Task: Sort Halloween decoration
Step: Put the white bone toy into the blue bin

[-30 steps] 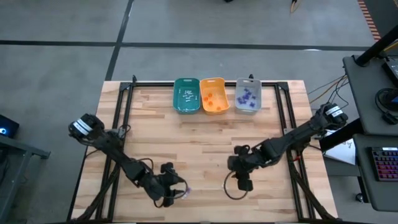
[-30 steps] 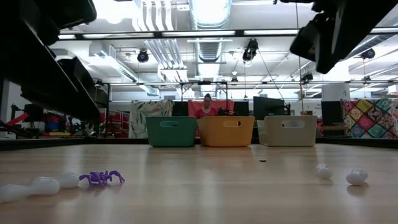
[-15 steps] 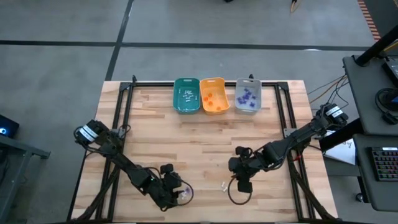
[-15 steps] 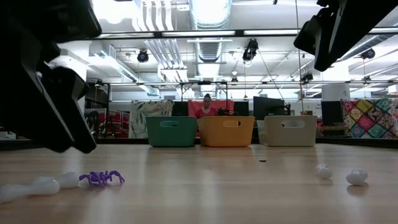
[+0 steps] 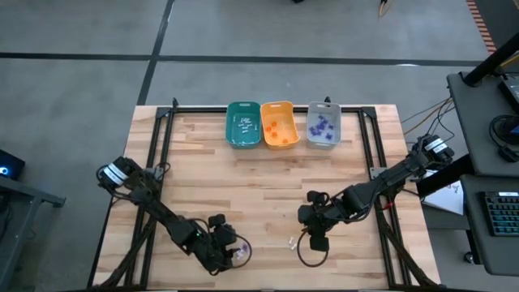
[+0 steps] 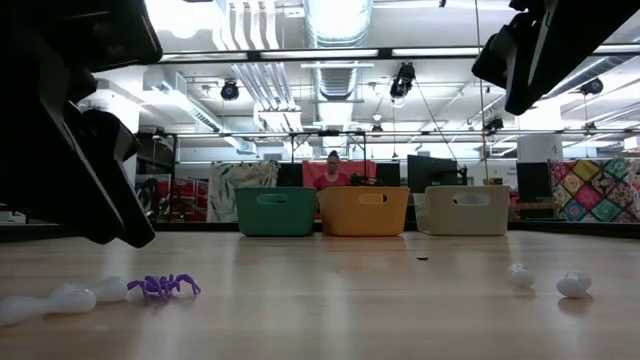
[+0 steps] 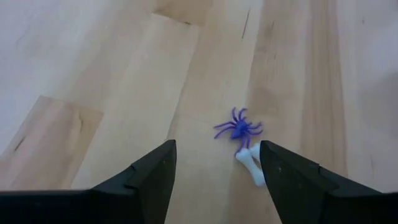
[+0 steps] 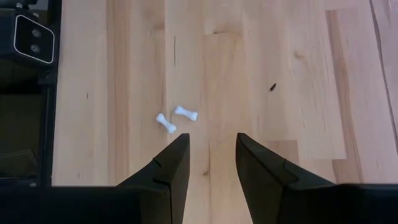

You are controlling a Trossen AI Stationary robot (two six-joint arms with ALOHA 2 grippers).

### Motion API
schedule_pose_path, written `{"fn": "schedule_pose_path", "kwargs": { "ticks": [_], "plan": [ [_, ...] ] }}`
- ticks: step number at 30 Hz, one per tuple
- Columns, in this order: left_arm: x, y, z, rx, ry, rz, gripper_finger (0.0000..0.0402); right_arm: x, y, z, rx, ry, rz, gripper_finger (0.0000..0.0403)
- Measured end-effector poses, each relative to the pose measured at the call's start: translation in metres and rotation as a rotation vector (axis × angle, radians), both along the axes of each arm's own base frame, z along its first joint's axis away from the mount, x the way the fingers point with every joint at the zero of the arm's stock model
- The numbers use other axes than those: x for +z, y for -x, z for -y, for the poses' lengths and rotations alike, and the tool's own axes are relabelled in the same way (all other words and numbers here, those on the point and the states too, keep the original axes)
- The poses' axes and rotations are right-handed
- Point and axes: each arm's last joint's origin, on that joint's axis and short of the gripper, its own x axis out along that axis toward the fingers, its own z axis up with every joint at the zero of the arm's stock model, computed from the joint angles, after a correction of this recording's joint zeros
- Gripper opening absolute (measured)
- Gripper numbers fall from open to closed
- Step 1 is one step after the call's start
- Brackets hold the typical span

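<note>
High view: three bins sitting at the far edge, teal bin [image 5: 243, 124], orange bin [image 5: 278, 123] and grey bin [image 5: 323, 126], each already holding trinkets; left gripper [image 5: 229, 252] hovering near the front edge; right gripper [image 5: 316, 238] waiting mid-right.

Low view: purple spider [image 6: 165, 286] and white pieces still lying loose on the table [image 6: 330, 300].

Left wrist view: jaws standing wide, empty, framing the spider and a white bone [image 7: 251, 165].

Right wrist view: jaws partly open, empty, two white bones [image 8: 176, 118] lying beyond. Sorting appearing largely done, few pieces remaining.
</note>
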Motion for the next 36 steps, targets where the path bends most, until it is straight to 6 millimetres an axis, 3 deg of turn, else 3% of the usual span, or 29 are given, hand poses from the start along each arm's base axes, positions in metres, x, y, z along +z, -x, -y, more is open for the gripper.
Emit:
{"fn": "schedule_pose_path", "kwargs": {
  "ticks": [9, 27, 36],
  "plan": [
    [-0.012, 0.0, 0.003, 0.006, -0.013, -0.021, 0.0206, 0.0, 0.0, 0.0, -0.002, 0.008, 0.004, 0.0118],
    [-0.011, 0.003, -0.001, 0.023, -0.057, -0.027, 0.0205, 0.0, 0.0, 0.001, -0.013, 0.024, 0.012, 0.0118],
    [-0.007, 0.0, 0.007, -0.003, -0.023, 0.001, 0.0205, 0.0, 0.0, 0.001, -0.015, 0.026, 0.013, 0.0118]
  ]
}}
